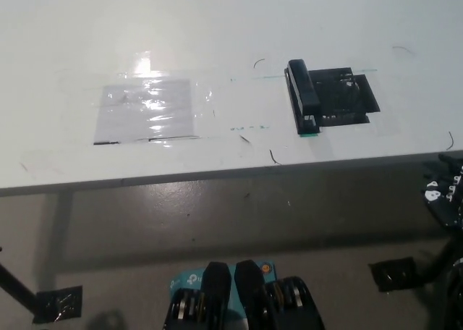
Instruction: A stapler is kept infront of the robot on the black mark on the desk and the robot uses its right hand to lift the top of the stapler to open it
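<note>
Low at the right edge, the black right hand sits below the white surface; whether it is clenched cannot be told. Well apart, up and leftward, the black oblong stapler lies closed on the black square mark.

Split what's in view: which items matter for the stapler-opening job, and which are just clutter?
For the job:
- stapler, closed, on the desk
- black mark under and beside it
- right hand, low at the desk's right edge, away from the stapler

Just lying about:
- clear taped sheet, left on the desk
- black tape patches on the floor
</note>
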Action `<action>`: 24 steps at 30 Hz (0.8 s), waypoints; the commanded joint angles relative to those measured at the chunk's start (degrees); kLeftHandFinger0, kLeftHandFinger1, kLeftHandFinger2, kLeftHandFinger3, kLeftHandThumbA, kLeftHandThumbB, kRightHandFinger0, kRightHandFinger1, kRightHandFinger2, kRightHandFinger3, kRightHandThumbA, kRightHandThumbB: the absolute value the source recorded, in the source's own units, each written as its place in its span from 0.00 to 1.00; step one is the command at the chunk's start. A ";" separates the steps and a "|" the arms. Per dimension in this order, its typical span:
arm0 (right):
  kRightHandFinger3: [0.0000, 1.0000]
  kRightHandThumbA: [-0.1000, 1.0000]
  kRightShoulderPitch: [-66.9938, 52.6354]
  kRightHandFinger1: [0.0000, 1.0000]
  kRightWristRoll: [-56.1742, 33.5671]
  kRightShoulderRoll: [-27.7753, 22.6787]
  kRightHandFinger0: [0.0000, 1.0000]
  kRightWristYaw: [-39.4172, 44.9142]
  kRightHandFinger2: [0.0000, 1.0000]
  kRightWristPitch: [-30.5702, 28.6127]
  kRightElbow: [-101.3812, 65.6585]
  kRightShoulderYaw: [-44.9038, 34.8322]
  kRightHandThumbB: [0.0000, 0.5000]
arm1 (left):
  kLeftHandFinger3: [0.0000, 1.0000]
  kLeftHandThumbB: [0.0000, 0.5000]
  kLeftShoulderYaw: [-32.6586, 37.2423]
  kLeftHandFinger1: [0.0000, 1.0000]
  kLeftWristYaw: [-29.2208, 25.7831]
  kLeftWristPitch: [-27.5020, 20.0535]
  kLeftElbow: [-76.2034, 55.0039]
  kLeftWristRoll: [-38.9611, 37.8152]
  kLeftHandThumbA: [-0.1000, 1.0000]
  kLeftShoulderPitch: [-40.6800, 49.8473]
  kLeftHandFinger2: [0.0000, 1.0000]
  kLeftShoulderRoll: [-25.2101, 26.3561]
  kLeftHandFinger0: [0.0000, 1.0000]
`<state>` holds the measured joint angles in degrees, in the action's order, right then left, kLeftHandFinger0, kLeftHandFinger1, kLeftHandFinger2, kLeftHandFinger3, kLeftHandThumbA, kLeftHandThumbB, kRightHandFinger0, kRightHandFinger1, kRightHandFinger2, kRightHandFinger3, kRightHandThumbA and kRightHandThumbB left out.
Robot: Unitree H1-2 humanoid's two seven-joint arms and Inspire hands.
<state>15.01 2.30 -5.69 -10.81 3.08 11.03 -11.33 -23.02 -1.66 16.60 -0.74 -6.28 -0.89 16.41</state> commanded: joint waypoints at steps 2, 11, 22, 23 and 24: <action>0.74 0.35 1.44 0.38 0.58 -0.30 0.37 -1.22 0.48 0.10 -2.68 -0.32 0.02 | 0.70 0.00 -0.21 0.22 -0.36 0.11 -2.16 -0.38 0.51 -0.50 0.45 1.13 0.21; 0.77 0.39 11.91 0.37 -0.86 1.49 0.31 -0.12 0.49 3.27 -6.22 1.61 0.03 | 0.74 0.00 -0.18 0.22 -0.24 0.54 -2.29 -0.58 0.53 -0.53 0.46 1.18 0.22; 0.82 0.34 21.69 0.42 -9.02 9.21 0.41 1.68 0.53 12.34 -7.03 0.84 0.00 | 0.70 0.00 0.28 0.22 -0.36 0.57 -2.19 -0.58 0.50 -0.46 0.44 0.38 0.21; 0.84 0.33 21.71 0.44 -9.81 9.58 0.43 2.24 0.54 12.63 -6.83 0.84 0.00 | 0.70 0.00 0.26 0.22 -0.37 0.61 -2.17 -0.59 0.49 -0.46 0.44 0.37 0.21; 0.85 0.32 21.80 0.46 -10.68 10.24 0.47 2.55 0.55 13.82 -6.54 0.65 0.00 | 0.69 0.00 0.39 0.22 -0.42 0.50 -2.15 -0.30 0.49 -0.41 0.44 0.45 0.19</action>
<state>34.01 -2.34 3.07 -10.32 11.65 4.83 -9.84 -22.55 -1.66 17.27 -0.79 -6.27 -0.89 16.04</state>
